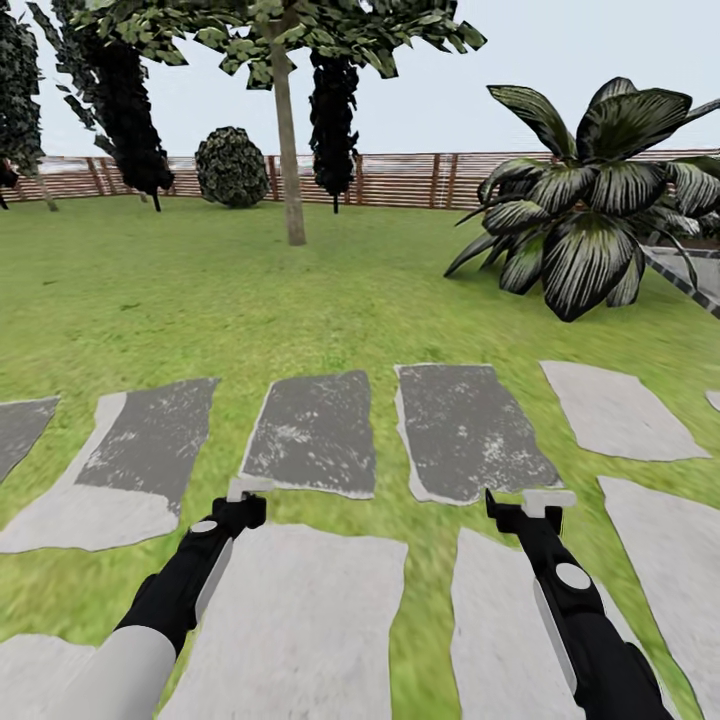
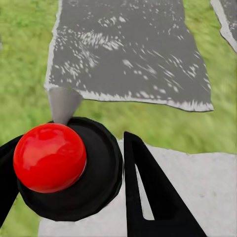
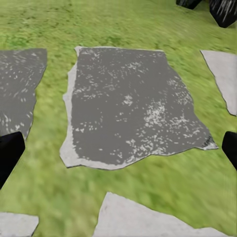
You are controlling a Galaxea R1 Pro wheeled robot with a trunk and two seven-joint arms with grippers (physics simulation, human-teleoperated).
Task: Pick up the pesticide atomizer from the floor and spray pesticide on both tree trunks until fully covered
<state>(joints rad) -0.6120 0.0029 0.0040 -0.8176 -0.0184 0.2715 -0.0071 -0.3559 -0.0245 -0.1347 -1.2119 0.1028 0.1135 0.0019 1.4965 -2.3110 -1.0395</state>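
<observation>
left gripper (image 2: 79,173) pinching the pesticide atomizer (image 2: 64,168), red cap toward my wrist camera, grey nozzle out | right gripper (image 3: 118,148) spread wide, fingers at frame edges | both over paving stones (image 1: 315,430) | tree trunk (image 1: 287,140) well ahead, second tree possibly far left

Ground: green lawn (image 1: 200,290) crossed by grey stepping stones (image 1: 315,430).
Fence (image 1: 400,180): brown slats, beyond the lawn.
Striped plant (image 1: 590,200): before the fence, right.
Sky: pale, hazy.
</observation>
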